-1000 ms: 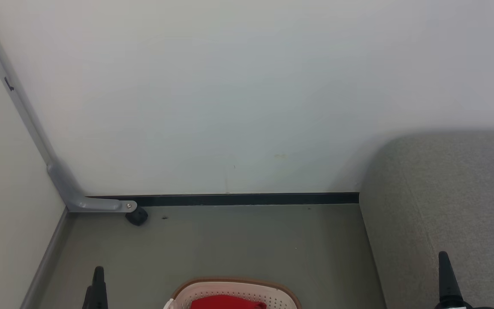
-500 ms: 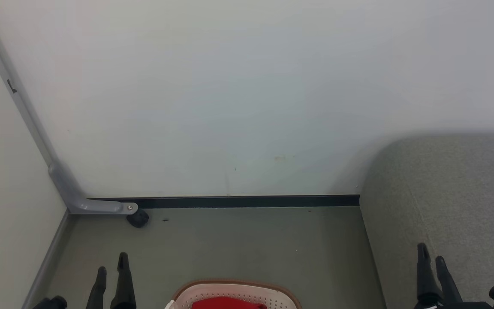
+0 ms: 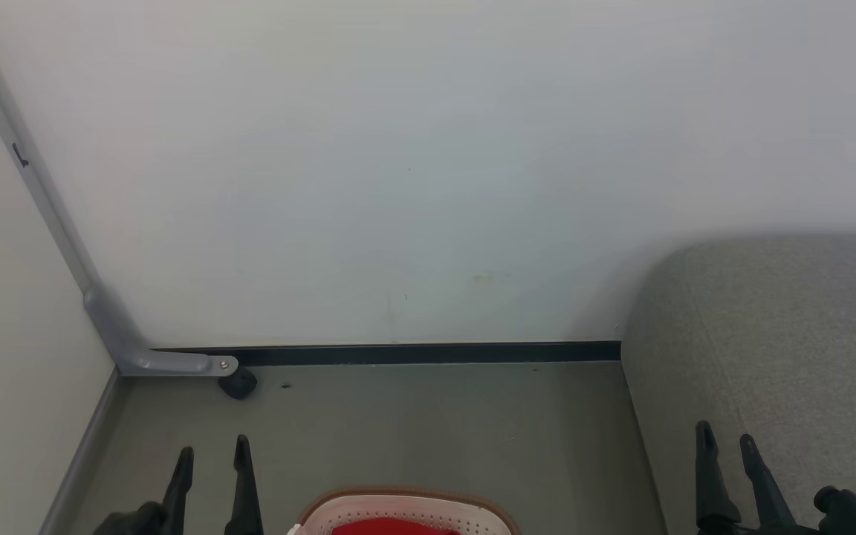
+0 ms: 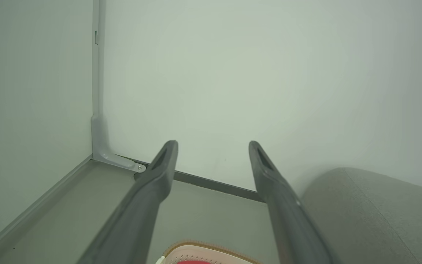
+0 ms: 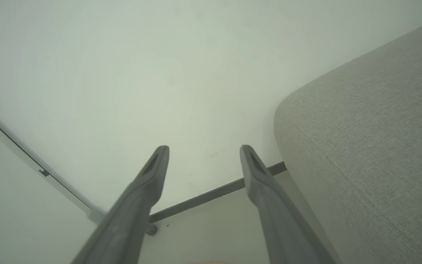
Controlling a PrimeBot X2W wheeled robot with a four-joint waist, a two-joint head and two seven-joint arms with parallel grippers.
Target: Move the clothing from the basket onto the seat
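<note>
We note the grey-green floor (image 3: pixel 428 423), smooth, meeting the wall at a dark skirting strip (image 3: pixel 428 352). On it, at the near edge of the head view, stands the basket (image 3: pixel 398 494), with bare floor on both sides. The seat (image 3: pixel 770 334) borders the floor on the right, apart from the basket. At the far left corner, a grey bracket (image 3: pixel 168 362) ends beside a small black round piece (image 3: pixel 238 383); a dark speck (image 3: pixel 284 386) lies just right of it.

The basket (image 3: pixel 407 493) and clothing (image 3: pixel 391 529) are cut off below
</note>
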